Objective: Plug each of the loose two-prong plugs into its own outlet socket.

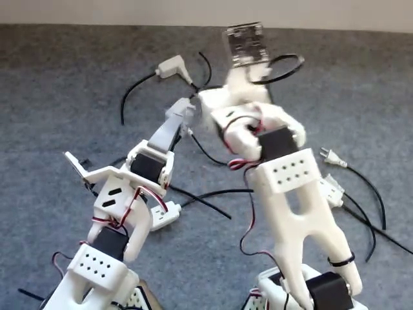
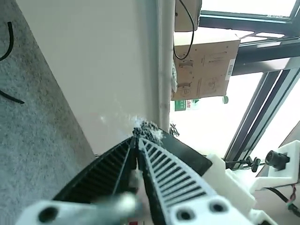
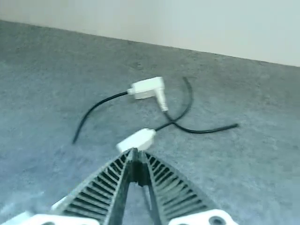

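Note:
A white angled plug (image 1: pixel 171 66) (image 3: pixel 146 89) lies on the grey carpet with its black cord trailing away. A smaller white plug (image 3: pixel 136 139) sits right at the tip of my right gripper (image 3: pixel 136 157), whose fingers are shut; I cannot tell whether they pinch it. My left gripper (image 2: pixel 137 140) (image 1: pixel 184 111) is shut, with grey fluff at its tip, and points toward the wall. Both tips meet near the carpet's middle. A third two-prong plug (image 1: pixel 329 155) lies at the far right. White socket blocks sit at the right (image 1: pixel 332 190) and beside the left arm (image 1: pixel 165 216).
Black cords (image 1: pixel 213 200) cross the carpet between the arms and loop near the back (image 1: pixel 284 68). A pale wall (image 2: pixel 108 70) borders the carpet's far edge. A cardboard box (image 2: pixel 208 61) stands by a window beyond it.

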